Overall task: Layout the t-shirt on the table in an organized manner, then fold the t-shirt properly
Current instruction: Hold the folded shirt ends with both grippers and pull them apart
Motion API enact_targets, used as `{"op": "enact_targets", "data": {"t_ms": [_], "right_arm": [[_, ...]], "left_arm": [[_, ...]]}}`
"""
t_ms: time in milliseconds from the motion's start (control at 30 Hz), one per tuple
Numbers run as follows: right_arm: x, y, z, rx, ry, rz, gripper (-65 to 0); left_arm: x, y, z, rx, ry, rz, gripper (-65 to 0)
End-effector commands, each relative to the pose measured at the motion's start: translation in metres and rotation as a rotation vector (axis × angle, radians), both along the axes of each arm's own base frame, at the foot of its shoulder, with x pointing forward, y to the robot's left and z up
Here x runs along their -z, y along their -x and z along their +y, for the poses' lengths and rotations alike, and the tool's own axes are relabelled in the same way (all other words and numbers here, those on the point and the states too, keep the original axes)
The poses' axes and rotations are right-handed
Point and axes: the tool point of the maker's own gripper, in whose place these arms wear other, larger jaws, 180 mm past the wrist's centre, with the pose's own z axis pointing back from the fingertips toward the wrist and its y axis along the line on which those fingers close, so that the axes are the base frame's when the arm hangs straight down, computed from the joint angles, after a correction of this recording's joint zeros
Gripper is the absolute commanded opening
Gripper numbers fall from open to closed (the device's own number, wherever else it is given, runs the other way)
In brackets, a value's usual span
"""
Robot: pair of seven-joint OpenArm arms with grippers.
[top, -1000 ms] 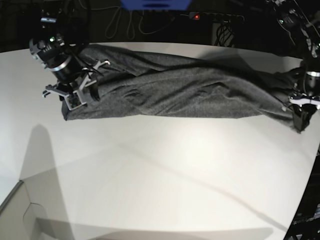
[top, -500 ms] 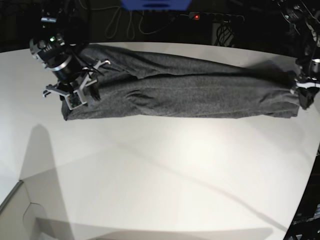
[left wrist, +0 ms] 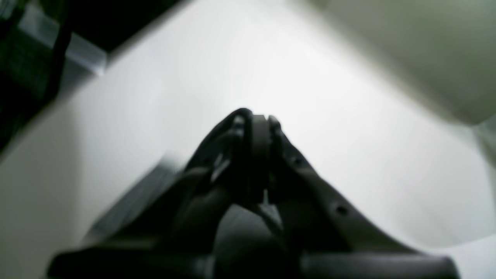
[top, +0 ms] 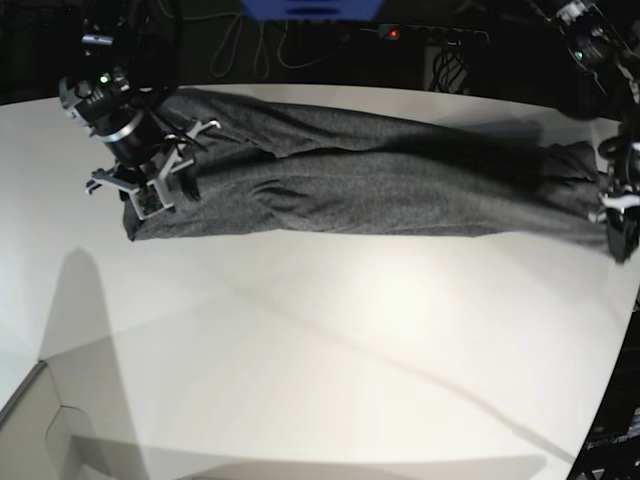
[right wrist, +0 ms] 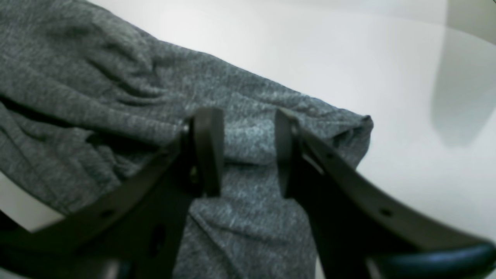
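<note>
T-shirt (top: 370, 185) lies stretched in a long, narrow band across the far part of the table (top: 330, 350), wrinkled lengthwise, running from one pincer to the other. Right pincer (right wrist: 248, 155) sits at the band's end on the base view's left, jaws parted, hovering over the cloth; grey knit shows between and under the two fingers (right wrist: 207, 151), with the hem corner just beyond them. Cannot tell whether the tips touch fabric. Left pincer (top: 620, 225) is at the opposite end, near the table's edge; wrist view is blurred, but its jaws are pressed together on a dark strip of the t-shirt.
</note>
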Motion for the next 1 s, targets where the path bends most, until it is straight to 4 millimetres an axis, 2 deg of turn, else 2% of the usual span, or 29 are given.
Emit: {"op": "enact_targets", "data": {"t_ms": [0,67,167,233,367,467,600,700,967], "right_arm": [[-0.009,-0.004,0.003,-0.013,-0.019,-0.039,-42.5],[-0.007,-0.004,0.003,-0.012,-0.020,-0.033,-42.5],[-0.007,-0.004,0.003,-0.012,-0.020,-0.033,-42.5],[-0.007,-0.004,0.003,-0.012,-0.020,-0.033,-42.5],[-0.004,0.002,0.003,-0.012,-0.020,-0.018,-42.5],[-0.003,0.002,0.003,-0.012,-0.020,-0.016,-42.5],[-0.003,0.002,0.003,-0.012,-0.020,-0.016,-42.5],[-0.003,0.002,0.003,-0.013,-0.019,-0.016,-42.5],[-0.004,0.002,0.003,-0.013,-0.019,-0.018,-42.5]], "left_arm": [[-0.017,-0.006,-0.008,0.033,-0.029,-0.046,-65.0],[-0.023,-0.010,-0.019,0.064,-0.047,-0.056,-65.0],[-0.018,-0.013,-0.019,0.063,-0.033,-0.049,-65.0],[0.002,-0.011,-0.013,0.047,0.005,-0.007,-65.0],[0.053,-0.004,0.012,0.008,0.083,0.112,-65.0],[0.074,0.005,0.028,-0.030,0.114,0.160,-65.0],[0.082,0.028,0.060,-0.136,0.146,0.173,-65.0],[0.089,0.039,0.075,-0.183,0.163,0.184,-65.0],[0.118,0.046,0.077,-0.204,0.219,0.242,-64.8]]}}
